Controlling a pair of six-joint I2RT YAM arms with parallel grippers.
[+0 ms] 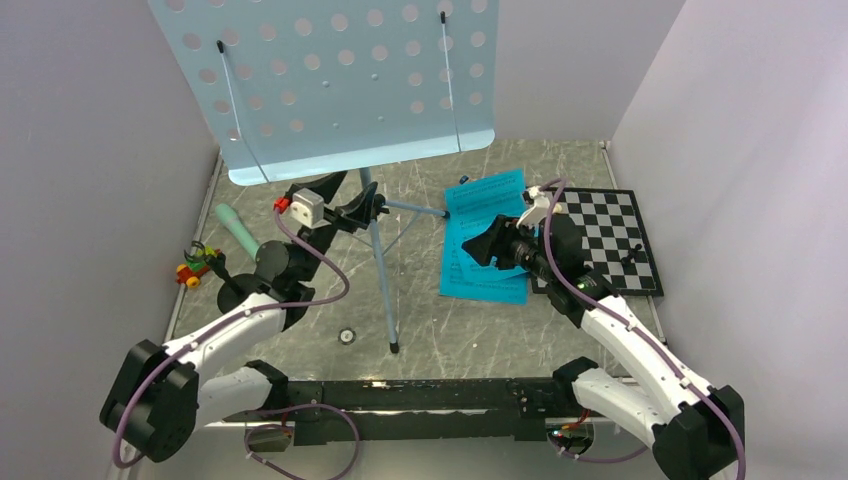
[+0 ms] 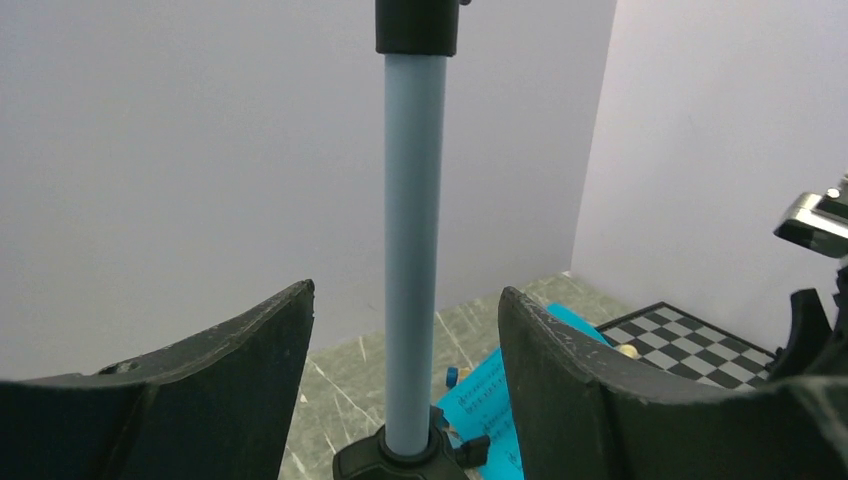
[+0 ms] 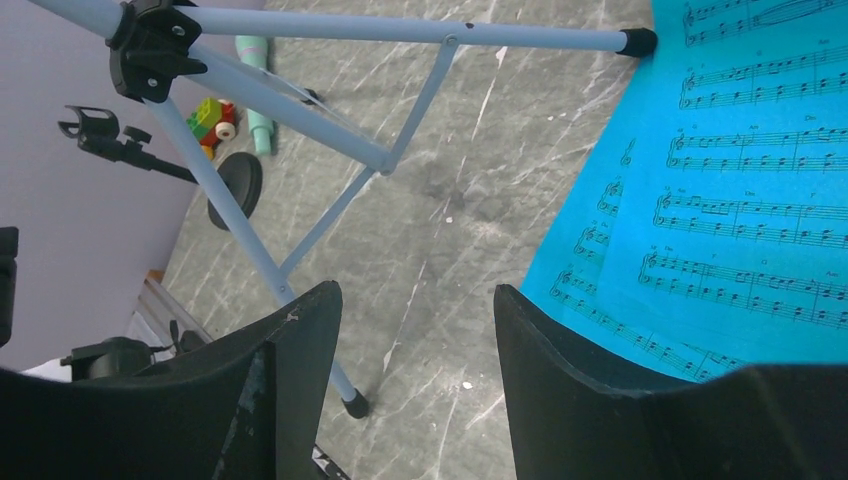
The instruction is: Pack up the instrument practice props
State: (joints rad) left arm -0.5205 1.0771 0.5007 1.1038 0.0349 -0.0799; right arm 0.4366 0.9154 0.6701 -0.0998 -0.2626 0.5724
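Note:
The pale-blue music stand stands upright at the back, its perforated tray high over the table. My left gripper is open around the stand's pole; there is a gap between the pole and each finger. Turquoise music sheets lie flat to the right of the tripod legs. My right gripper hovers open over the sheets' left edge, holding nothing. The mint-green microphone lies at the left. The black round-based stand sits near it, partly hidden by my left arm in the top view.
A black-and-white chessboard with a few pieces lies at the right, next to the sheets. Small toy cars and blocks sit by the left wall. Plain walls close in the left, back and right sides.

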